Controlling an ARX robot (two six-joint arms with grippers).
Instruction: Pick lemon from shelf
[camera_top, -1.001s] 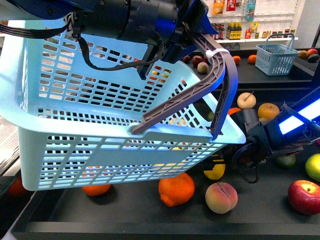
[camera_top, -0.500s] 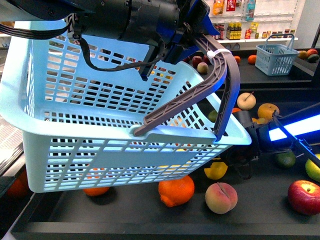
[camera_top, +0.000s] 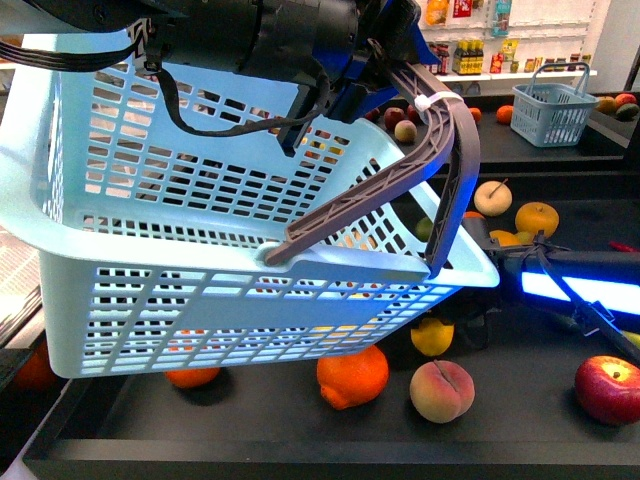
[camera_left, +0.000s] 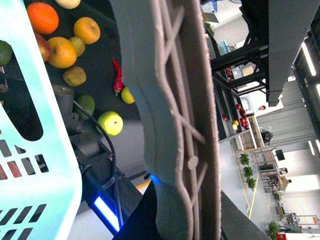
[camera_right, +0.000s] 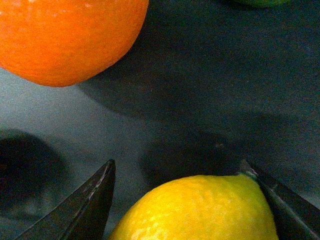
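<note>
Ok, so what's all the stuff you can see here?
big basket: one, light blue, hanging over the shelf
lemon: one, yellow, by the big basket's right corner
oranges: two, orange, front deck below the big basket
peach: one, pinkish, beside the nearer orange
red apple: one, red, far right
citrus: one, orange-yellow, right middle
small basket: one, blue, rear deck
left gripper: one, black, gripping the big basket's handle
right gripper: one, black, fingers either side of the lemon

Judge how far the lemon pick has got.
Done: the right gripper straddles the lemon, one finger on each side. In hand: the grasp; a gap shows beside one finger, so the grip is not yet firm. Left: clamp, lift it off the shelf, then probably drop it in the basket hanging from the left arm.
</note>
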